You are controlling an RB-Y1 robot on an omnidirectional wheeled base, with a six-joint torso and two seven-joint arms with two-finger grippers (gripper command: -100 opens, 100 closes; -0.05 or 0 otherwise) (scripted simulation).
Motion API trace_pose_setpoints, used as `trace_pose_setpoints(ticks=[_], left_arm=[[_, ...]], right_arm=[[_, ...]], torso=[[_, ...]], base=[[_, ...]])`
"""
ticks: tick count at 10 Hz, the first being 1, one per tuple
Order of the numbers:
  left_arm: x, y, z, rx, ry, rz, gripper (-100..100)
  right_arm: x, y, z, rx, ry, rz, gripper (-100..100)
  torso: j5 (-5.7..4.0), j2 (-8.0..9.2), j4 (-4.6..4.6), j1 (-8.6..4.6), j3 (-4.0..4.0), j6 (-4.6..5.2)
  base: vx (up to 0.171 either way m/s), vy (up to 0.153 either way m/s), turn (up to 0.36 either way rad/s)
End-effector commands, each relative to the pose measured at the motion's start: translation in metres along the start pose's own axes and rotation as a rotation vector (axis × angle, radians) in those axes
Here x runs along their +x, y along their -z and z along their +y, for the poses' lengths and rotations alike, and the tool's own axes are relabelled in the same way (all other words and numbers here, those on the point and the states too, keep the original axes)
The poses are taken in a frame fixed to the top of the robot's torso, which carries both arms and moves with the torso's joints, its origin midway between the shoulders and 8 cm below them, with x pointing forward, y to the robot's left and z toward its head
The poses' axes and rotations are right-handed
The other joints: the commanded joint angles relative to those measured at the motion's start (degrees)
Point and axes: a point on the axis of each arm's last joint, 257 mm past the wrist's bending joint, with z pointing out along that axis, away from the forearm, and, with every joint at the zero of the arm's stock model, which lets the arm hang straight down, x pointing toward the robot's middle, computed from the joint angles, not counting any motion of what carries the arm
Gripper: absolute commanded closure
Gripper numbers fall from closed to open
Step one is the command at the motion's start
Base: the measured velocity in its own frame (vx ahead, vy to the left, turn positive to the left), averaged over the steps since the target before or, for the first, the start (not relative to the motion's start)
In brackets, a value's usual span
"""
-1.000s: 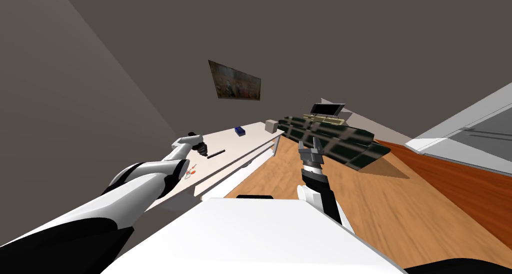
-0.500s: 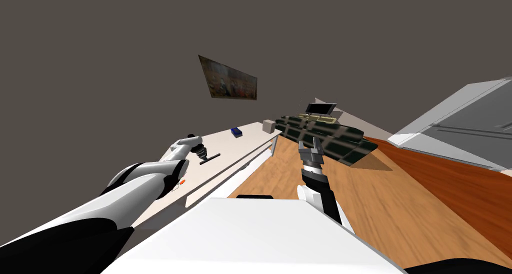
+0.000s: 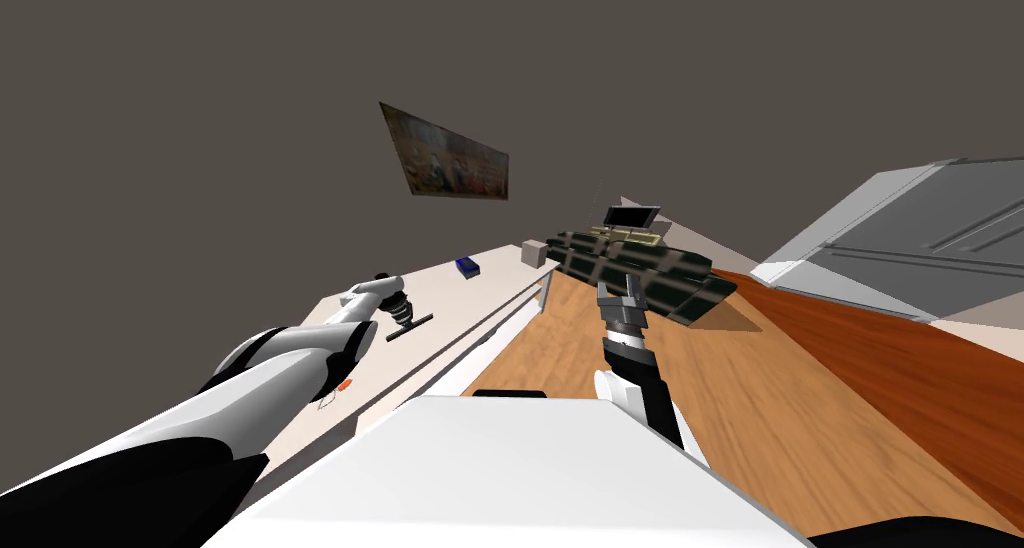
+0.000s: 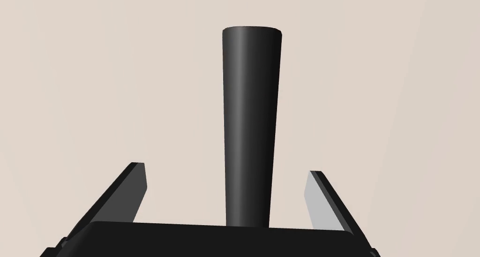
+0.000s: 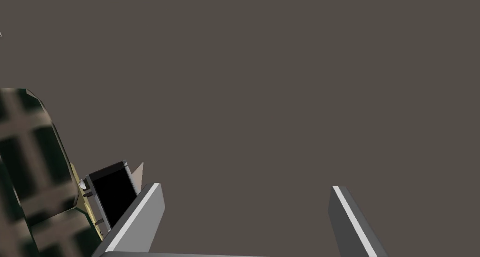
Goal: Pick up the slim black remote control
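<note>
Left hand (image 3: 402, 312) now stands directly over the slim black remote (image 3: 410, 327) on the pale tabletop (image 3: 470, 292). A second ago the remote lay off to the hand's side, clear of it; half a second ago the two were almost together.

- Wrist view: left hand (image 4: 226, 170) spread, fingers (image 4: 131, 193) apart. The remote (image 4: 248, 127) runs lengthwise down the gap between them, with bare tabletop (image 4: 375, 80) showing on each side. Neither finger touches it.
- My head has swung over the same second: the wall picture (image 3: 445, 154), blue box (image 3: 467, 266) and grey block (image 3: 533, 253) have all drifted the same way across the view. That shift is mine, not theirs.
- Right hand (image 3: 622, 290) holds the same spot above the wood floor (image 3: 800, 392), near the dark checked couch (image 3: 640, 272). Its fingers (image 5: 140, 221) are apart, nothing between them.

Hard to make out:
- The remote's near end is cut off behind the left hand's dark body in the wrist view.
- Cannot tell whether the remote rests flat on the tabletop or is raised off it.
- In the head view the left fingers are too small to read.
- A small orange thing (image 3: 344, 384) by the left forearm is part covered and too small to name.
</note>
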Motion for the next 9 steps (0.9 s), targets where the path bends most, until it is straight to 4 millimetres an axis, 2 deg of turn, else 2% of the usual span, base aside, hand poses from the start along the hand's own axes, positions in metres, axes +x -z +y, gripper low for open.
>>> trace_pose_setpoints(ticks=[1, 2, 3, 5, 7, 8, 9], left_arm=[[-0.001, -0.001, 0.007, -0.017, 0.003, -0.003, -100], [-0.001, -0.001, 0.007, -0.017, 0.003, -0.003, -100], [-0.005, -0.006, 0.021, -0.063, 0.012, -0.011, -100], [-0.005, -0.006, 0.021, -0.063, 0.012, -0.011, -100], [-0.010, -0.012, 0.037, -0.113, 0.020, -0.023, -100], [-0.009, -0.010, 0.033, -0.098, 0.017, -0.019, -100], [-0.009, -0.010, 0.034, -0.103, 0.018, -0.020, 0]], right_arm=[[0.000, 0.000, 0.000, 0.000, 0.000, 0.000, 0], [0.000, 0.000, 0.000, 0.000, 0.000, 0.000, 0], [0.000, 0.000, 0.000, 0.000, 0.000, 0.000, 0], [0.000, 0.000, 0.000, 0.000, 0.000, 0.000, 0], [0.000, 0.000, 0.000, 0.000, 0.000, 0.000, 0], [0.000, 0.000, 0.000, 0.000, 0.000, 0.000, 0], [0.000, 0.000, 0.000, 0.000, 0.000, 0.000, 0]], torso=[[0.00, 0.00, 0.00, 0.00, 0.00, 0.00], [-0.01, 0.07, 0.02, -0.02, 0.04, -0.02], [-0.01, 0.18, 0.04, -0.03, 0.10, -0.03], [0.00, 0.12, 0.03, 0.01, 0.07, -0.02], [-0.01, 0.17, 0.04, -0.02, 0.10, 0.00], [0.00, 0.13, 0.03, 0.00, 0.08, -0.03], [-0.01, 0.18, 0.04, -0.02, 0.10, -0.03]], base=[[0.042, 0.004, -0.031], [0.013, 0.001, 0.010], [0.037, 0.011, -0.107], [0.030, 0.014, -0.021], [0.034, 0.012, -0.068], [0.020, 0.007, -0.008], [0.000, 0.000, 0.000]])
